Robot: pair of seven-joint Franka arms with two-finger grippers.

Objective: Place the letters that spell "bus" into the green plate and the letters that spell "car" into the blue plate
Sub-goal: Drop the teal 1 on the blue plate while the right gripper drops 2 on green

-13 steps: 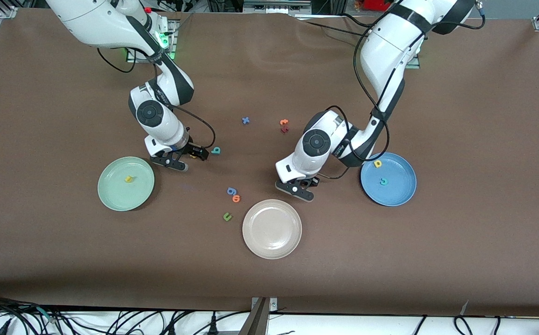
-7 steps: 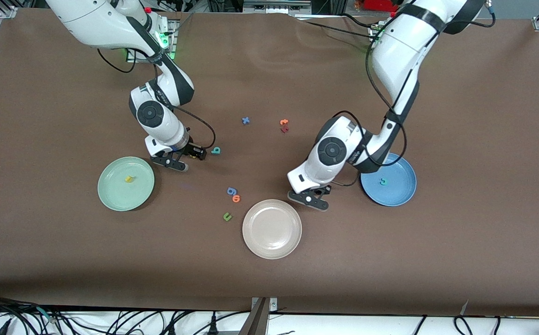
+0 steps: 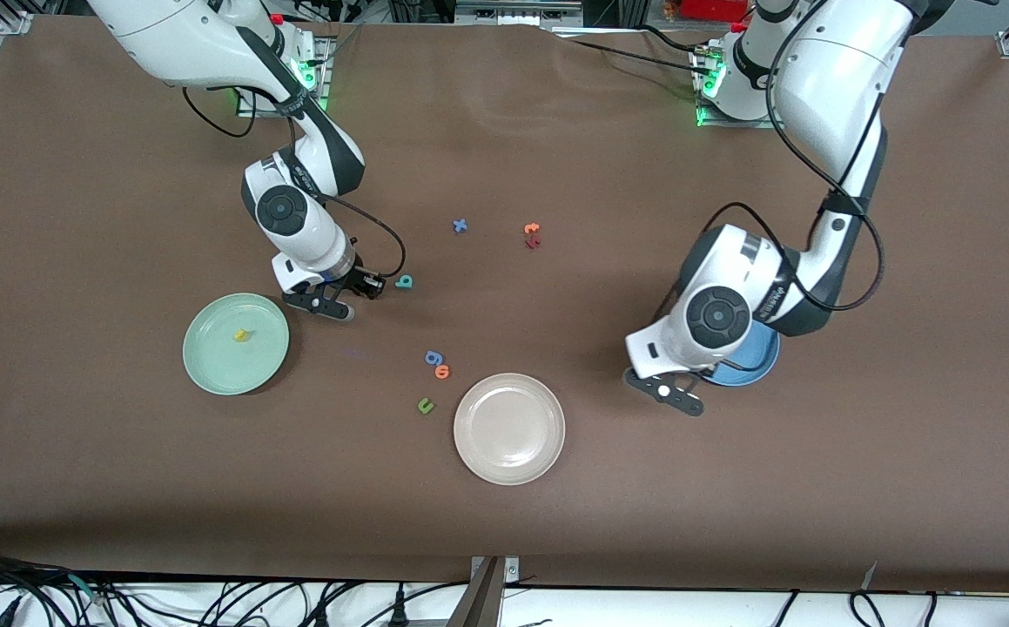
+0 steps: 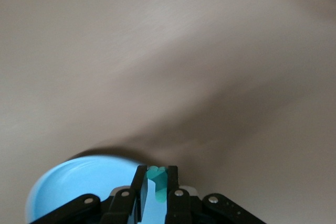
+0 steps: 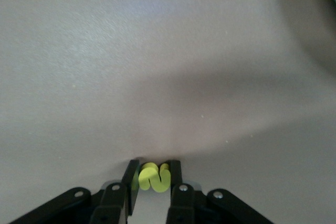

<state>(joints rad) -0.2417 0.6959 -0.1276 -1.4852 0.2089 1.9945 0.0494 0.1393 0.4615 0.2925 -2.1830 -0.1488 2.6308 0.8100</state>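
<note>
My right gripper [image 3: 372,286] is low at the table between the teal b [image 3: 404,281] and the green plate [image 3: 235,343]. In the right wrist view that gripper [image 5: 154,163] is shut on the yellow s [image 5: 155,178]. A yellow u [image 3: 242,334] lies in the green plate. My left gripper [image 3: 694,380] is over the rim of the blue plate [image 3: 752,366], at the side toward the right arm's end. In the left wrist view that gripper [image 4: 156,170] is shut on a teal letter [image 4: 160,182] above the blue plate [image 4: 79,182]. The left arm hides most of that plate.
A beige plate [image 3: 509,428] sits nearest the front camera. Beside it lie a blue g [image 3: 433,357], an orange letter [image 3: 442,372] and a green u [image 3: 425,405]. Farther off lie a blue x [image 3: 460,225], an orange letter [image 3: 532,229] and a dark red one [image 3: 532,243].
My right gripper has shut on the yellow s, barely moving. My left arm has swung with the teal letter from beside the beige plate to the blue plate, now covering the letters in it.
</note>
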